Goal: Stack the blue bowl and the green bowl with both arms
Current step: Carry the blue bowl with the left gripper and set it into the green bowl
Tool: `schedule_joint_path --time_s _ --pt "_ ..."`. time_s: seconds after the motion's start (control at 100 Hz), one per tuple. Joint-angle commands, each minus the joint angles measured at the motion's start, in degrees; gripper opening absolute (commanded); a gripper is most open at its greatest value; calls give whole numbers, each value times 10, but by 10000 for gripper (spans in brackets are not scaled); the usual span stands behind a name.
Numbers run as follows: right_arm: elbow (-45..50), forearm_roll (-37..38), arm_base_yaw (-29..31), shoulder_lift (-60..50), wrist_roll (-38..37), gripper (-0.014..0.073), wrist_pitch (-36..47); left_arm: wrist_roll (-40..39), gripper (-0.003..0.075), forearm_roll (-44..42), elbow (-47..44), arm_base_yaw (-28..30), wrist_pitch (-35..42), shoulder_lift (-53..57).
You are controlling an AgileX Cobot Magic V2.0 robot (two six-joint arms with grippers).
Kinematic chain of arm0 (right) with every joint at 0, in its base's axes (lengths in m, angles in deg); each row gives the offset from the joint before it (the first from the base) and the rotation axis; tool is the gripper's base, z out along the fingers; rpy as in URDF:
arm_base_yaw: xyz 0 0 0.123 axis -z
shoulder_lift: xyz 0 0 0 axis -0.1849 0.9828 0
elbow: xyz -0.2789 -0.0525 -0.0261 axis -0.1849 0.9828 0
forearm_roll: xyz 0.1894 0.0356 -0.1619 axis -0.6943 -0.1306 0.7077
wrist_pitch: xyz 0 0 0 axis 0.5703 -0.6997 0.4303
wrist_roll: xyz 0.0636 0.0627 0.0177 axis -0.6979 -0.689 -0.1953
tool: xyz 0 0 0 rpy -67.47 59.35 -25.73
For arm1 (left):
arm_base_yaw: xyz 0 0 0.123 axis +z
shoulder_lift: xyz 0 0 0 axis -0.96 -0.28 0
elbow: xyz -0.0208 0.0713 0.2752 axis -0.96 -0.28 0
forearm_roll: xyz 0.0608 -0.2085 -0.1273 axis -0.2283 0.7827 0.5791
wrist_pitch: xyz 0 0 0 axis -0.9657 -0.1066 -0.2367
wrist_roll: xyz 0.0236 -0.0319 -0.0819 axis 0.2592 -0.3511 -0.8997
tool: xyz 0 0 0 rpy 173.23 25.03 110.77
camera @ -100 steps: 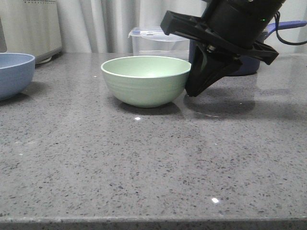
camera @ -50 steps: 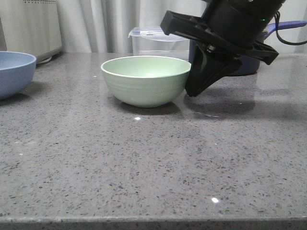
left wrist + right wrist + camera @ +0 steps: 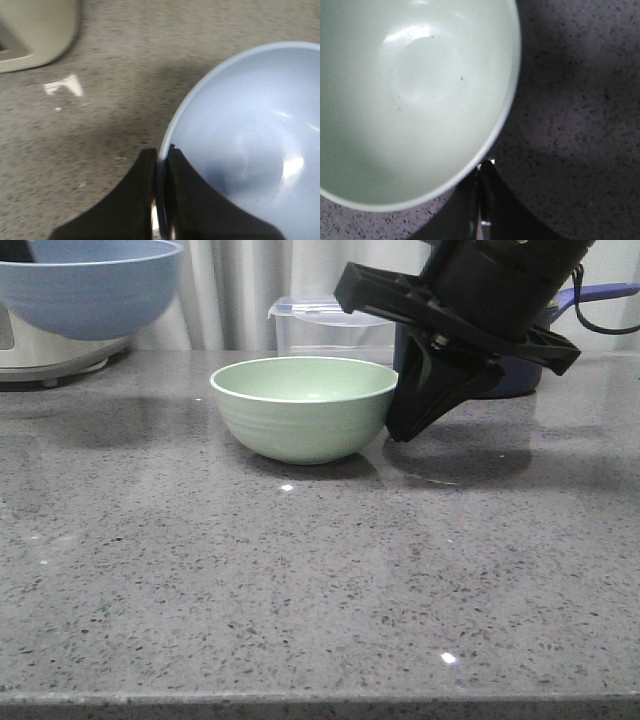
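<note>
The pale blue bowl point(image 3: 92, 285) hangs in the air at the far left, well above the counter. My left gripper point(image 3: 161, 154) is shut on its rim, one finger inside the blue bowl point(image 3: 250, 145) and one outside. The mint-green bowl point(image 3: 305, 408) stands upright on the counter in the middle. My right gripper point(image 3: 400, 430) points down just right of it, its tip close against the outer wall near the counter. In the right wrist view the right gripper point(image 3: 485, 165) is shut with nothing between its fingers, just outside the rim of the green bowl point(image 3: 415, 95).
A white appliance point(image 3: 50, 352) stands at the back left, under the lifted bowl. A clear lidded plastic box point(image 3: 330, 325) stands behind the green bowl. A dark navy saucepan point(image 3: 525, 375) with a blue handle point(image 3: 600, 290) sits behind the right arm.
The blue bowl has risen off the counter at the left edge and moved up and to the right. The green bowl and the right arm have not moved.
</note>
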Motion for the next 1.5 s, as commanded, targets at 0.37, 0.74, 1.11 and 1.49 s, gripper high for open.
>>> schedule_joint_path --time_s 0.37,0.74,1.11,1.49 --pt "-16 -10 1 -21 4 11 21 1 -20 13 161 -135 -67 -86" --pt "-16 -10 1 -21 4 11 20 1 -20 40 186 -170 -85 -114" --pt "-16 -10 1 -21 4 11 12 1 -20 74 186 -171 -86 -114" --pt "-16 -10 1 -21 4 11 12 1 -12 82 186 -171 -89 -114"
